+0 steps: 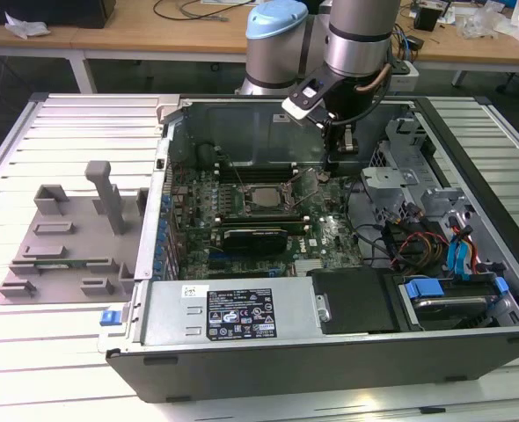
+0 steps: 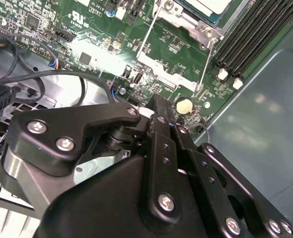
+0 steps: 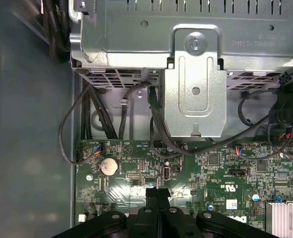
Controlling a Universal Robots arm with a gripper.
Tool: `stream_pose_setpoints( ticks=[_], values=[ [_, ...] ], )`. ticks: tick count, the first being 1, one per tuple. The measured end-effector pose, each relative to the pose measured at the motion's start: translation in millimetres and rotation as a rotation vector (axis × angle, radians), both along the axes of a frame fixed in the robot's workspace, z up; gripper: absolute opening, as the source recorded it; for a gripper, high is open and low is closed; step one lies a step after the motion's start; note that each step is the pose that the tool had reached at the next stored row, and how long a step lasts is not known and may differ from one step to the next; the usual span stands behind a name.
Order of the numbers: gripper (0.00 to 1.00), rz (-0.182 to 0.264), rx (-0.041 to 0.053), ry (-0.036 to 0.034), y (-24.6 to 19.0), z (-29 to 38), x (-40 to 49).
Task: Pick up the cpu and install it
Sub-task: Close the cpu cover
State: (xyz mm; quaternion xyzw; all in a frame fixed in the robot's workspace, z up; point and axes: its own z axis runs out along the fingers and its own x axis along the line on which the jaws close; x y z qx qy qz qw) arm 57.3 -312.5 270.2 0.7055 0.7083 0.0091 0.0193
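cpu (image 1: 261, 195) on motherboard (image 1: 330, 233) inside case (image 1: 242, 132) | tool (image 1: 339, 163) above motherboard, exterior view's right of cpu

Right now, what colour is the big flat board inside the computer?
The board is green, clearest in the second wrist view.

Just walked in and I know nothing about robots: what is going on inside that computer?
A robot arm's gripper reaches into the open computer case, low over the green motherboard, fingers shut with nothing visible between them. The cpu lies seated on the board, to the exterior view's left of the gripper, apart from it.
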Motion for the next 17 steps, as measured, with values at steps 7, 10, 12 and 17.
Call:
stream_pose_setpoints(
  ticks=[7,10,12,17],
  values=[
    [0.11,0.000,-0.0001,0.0000,0.0,-2.1,0.0],
    [0.11,0.000,0.0001,0.0000,0.0,-4.5,0.0],
    [0.11,0.000,0.0001,0.0000,0.0,-7.3,0.1],
    [0.11,0.000,0.0000,0.0009,0.0,-21.1,0.0]
  ],
)
